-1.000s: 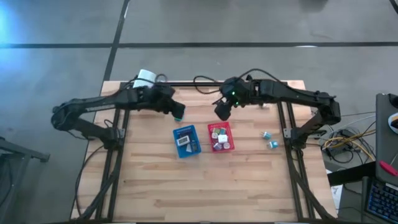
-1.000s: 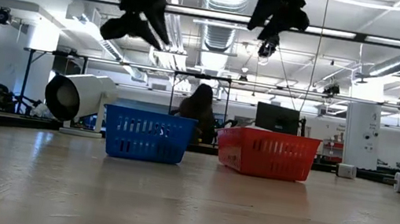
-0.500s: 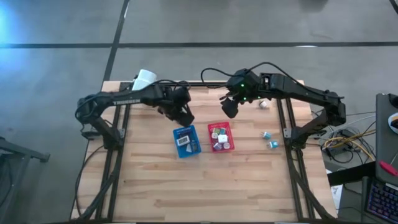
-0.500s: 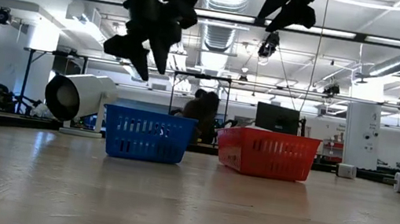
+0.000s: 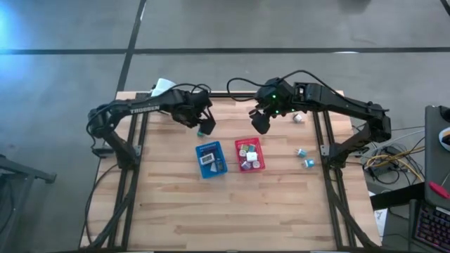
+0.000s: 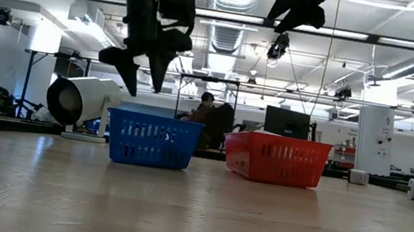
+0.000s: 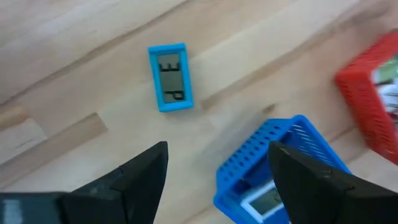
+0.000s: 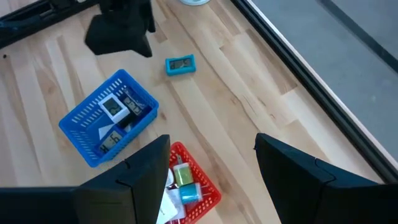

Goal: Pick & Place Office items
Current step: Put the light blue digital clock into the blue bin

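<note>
From above, the left gripper (image 5: 202, 126) hangs over the table (image 5: 232, 211) just beyond the blue tray (image 5: 210, 159), pulled back from where it stood over the tray's far edge half a second ago; a small teal rectangular item (image 5: 202, 131) now shows on the wood right under it. The right gripper (image 5: 259, 122) hovers beyond the red tray (image 5: 249, 154), unmoved. Two teal-and-white blocks (image 5: 304, 157) lie near the table's right edge.

At table height, the left gripper (image 6: 138, 71) hangs above the blue tray (image 6: 152, 139), its fingers spread wider than before — nothing between them. The right gripper (image 6: 291, 18) stays high above the red tray (image 6: 277, 159).

The left wrist view shows the teal item (image 7: 170, 77) flat on the bare wood, apart from the blue tray (image 7: 273, 168), fingers parted and empty.

The right wrist view — parted, empty fingers; the teal item (image 8: 180, 65) lies beside the blue tray (image 8: 109, 124), which holds flat rectangular pieces
</note>
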`<action>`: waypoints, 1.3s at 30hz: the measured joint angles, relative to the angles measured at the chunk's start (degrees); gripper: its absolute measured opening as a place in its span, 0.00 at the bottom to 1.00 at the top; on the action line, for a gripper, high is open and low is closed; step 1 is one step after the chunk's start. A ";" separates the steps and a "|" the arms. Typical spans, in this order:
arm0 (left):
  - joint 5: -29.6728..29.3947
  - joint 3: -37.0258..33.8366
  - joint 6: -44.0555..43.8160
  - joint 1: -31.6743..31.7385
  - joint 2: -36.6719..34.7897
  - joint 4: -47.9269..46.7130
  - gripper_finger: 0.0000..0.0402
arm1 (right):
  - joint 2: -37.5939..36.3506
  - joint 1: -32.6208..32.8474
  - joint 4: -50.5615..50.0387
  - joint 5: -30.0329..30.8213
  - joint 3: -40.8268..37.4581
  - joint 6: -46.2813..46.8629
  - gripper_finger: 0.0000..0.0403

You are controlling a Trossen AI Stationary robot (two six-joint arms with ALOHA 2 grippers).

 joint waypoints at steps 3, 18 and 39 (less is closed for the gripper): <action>-0.02 -0.45 0.77 0.61 1.38 0.47 0.70 | 0.02 0.00 0.00 0.02 0.00 -0.71 0.57; -0.31 -0.45 3.30 1.33 9.45 4.87 0.70 | 0.04 0.00 -0.02 0.02 0.00 -1.00 0.57; -2.51 -2.11 5.36 4.34 12.06 8.04 0.70 | 0.04 -0.02 -0.44 0.04 0.00 -2.68 0.57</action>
